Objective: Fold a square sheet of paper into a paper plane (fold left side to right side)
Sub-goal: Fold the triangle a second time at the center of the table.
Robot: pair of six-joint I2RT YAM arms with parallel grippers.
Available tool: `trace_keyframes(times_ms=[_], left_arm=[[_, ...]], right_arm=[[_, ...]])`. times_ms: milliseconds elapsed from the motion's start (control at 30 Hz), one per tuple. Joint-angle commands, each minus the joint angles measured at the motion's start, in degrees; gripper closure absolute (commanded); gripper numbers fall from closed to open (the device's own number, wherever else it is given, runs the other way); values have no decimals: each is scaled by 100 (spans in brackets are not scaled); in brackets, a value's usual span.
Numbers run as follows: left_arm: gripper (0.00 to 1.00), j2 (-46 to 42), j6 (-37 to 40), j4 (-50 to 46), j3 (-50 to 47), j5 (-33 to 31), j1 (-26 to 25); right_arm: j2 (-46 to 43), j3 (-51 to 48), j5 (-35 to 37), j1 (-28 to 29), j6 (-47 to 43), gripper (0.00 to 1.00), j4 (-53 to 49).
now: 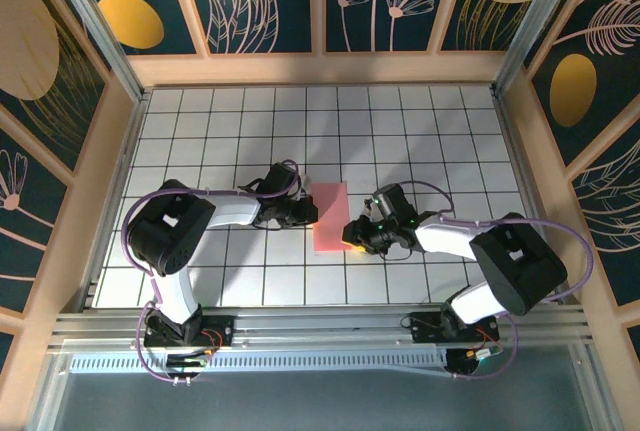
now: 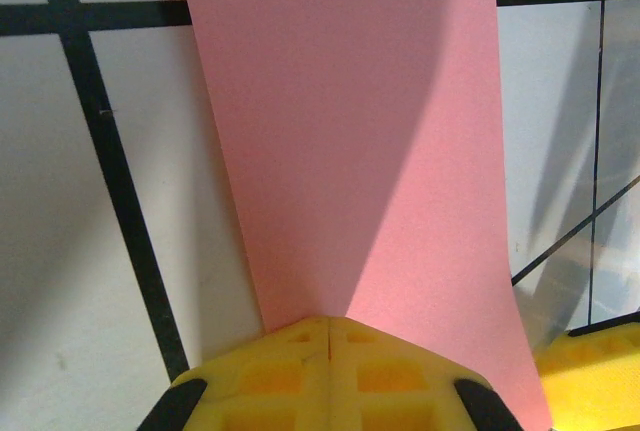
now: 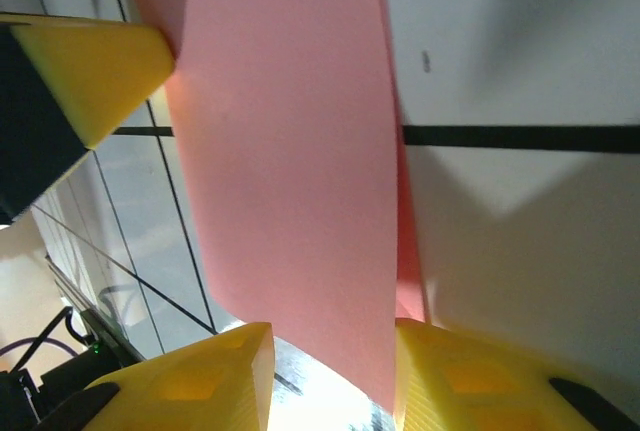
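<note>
The square sheet of paper (image 1: 330, 215) is salmon pink and lies doubled over as an upright rectangle mid-table. My left gripper (image 1: 308, 213) is at its left edge, shut. In the left wrist view its yellow tips (image 2: 328, 326) meet tightly on top of the sheet (image 2: 350, 131), which runs on under them. My right gripper (image 1: 352, 234) is at the sheet's lower right corner. In the right wrist view its jaws (image 3: 330, 351) stand open, and the raised, curved top layer (image 3: 290, 151) passes between them close to the right finger (image 3: 450, 381). A lower layer (image 3: 406, 251) shows beneath.
The floor (image 1: 200, 141) is white tiles with dark grid lines, walled by wooden panels (image 1: 320, 67) at the back and sides. A metal rail (image 1: 320, 323) carries both arm bases at the near edge. The two grippers are about one tile apart.
</note>
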Motion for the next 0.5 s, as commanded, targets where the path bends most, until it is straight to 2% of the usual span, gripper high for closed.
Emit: trace_keyframes(times_ms=[0, 467], left_arm=[[100, 2, 70, -434, -108, -203, -23], [100, -23, 101, -390, -134, -158, -18]], right_arm=[[101, -71, -83, 1, 113, 65, 356], [644, 161, -334, -359, -58, 67, 1091]])
